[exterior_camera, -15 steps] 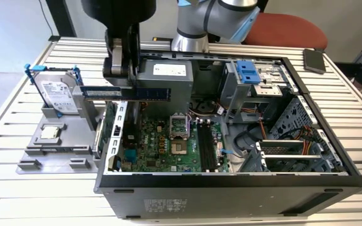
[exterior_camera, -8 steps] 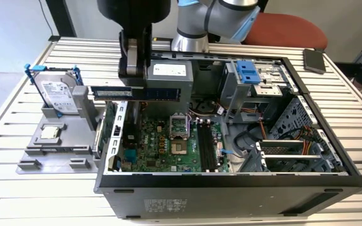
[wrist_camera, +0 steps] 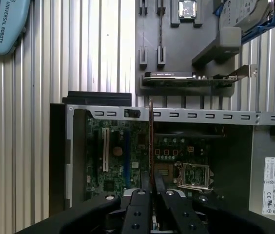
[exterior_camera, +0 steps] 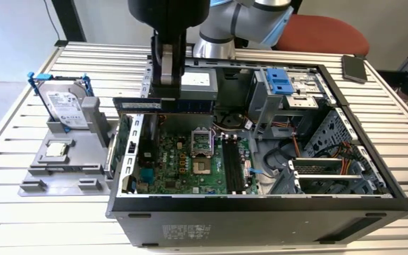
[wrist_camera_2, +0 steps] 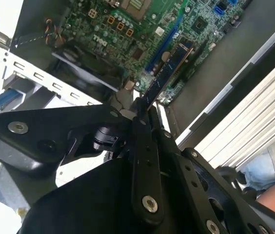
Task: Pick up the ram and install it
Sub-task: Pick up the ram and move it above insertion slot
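Your jaws are clamped on the ram (exterior_camera: 163,104), holding it above the open computer case (exterior_camera: 261,212). Pickup is done. Seating is not: the memory slots (exterior_camera: 232,159) lie toward 4 o'clock from it in the exterior view.

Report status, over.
End effector shut on the ram. Ram aloft over the open computer case, not seated. Nothing seen between it and the motherboard.
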You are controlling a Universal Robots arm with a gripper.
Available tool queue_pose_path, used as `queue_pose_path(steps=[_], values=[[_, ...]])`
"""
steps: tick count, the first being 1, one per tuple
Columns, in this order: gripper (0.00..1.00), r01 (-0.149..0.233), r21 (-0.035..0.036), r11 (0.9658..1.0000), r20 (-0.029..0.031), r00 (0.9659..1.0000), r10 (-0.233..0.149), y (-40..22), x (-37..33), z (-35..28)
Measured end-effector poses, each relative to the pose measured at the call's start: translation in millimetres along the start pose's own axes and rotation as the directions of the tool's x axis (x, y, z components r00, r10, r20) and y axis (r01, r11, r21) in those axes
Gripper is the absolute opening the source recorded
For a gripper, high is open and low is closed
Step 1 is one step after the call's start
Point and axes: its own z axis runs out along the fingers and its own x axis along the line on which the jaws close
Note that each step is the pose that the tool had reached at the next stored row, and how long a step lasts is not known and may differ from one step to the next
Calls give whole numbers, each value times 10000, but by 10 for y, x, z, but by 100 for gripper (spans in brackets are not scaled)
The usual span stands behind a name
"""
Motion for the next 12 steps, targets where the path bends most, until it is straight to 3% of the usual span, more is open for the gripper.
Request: queue_pose_path(steps=[12], values=[[0,1,-6,10000,1,10000,-1,-227,0,-7]])
